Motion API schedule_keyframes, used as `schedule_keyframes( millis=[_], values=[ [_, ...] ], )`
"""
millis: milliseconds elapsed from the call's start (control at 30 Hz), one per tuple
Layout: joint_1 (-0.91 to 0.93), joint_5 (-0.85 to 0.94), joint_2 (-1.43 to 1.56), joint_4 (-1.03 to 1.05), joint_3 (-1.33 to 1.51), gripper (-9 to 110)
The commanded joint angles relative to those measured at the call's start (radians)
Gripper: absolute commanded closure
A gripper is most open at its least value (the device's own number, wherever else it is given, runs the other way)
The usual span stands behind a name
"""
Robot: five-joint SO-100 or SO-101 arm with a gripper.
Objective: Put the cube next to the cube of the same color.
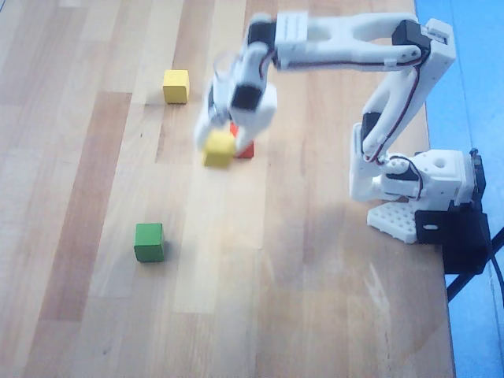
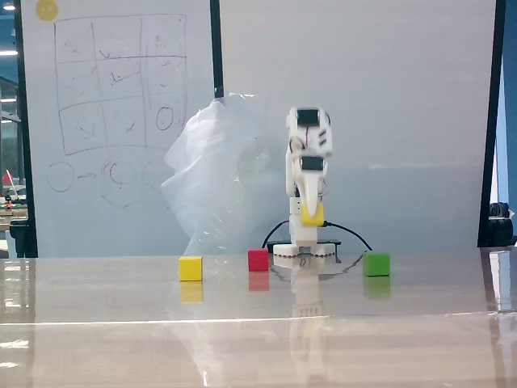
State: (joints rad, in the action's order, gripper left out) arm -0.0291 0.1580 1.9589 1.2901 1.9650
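Observation:
My gripper [image 1: 218, 146] is shut on a yellow cube [image 1: 219, 149] and holds it in the air; the fixed view shows that cube [image 2: 312, 214] well above the table between the fingers of the gripper [image 2: 310, 215]. The other yellow cube [image 1: 176, 86] rests on the wooden table toward the upper left of the overhead view, and it is the leftmost cube [image 2: 191, 268] in the fixed view. In the overhead view the held cube hangs to the lower right of it, motion-blurred.
A red cube [image 1: 244, 148] lies partly hidden under the gripper in the overhead view and stands in the open [image 2: 258, 259] in the fixed view. A green cube [image 1: 149, 242] sits at lower left. The arm's base [image 1: 417, 193] stands by the table's right edge.

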Motion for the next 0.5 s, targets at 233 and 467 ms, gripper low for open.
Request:
schedule_keyframes(
  millis=[233,467],
  values=[
    [0.235,0.307,-0.075,0.017,-0.293,102],
    [0.394,0.433,-0.276,-0.156,-0.296,102]
  ],
)
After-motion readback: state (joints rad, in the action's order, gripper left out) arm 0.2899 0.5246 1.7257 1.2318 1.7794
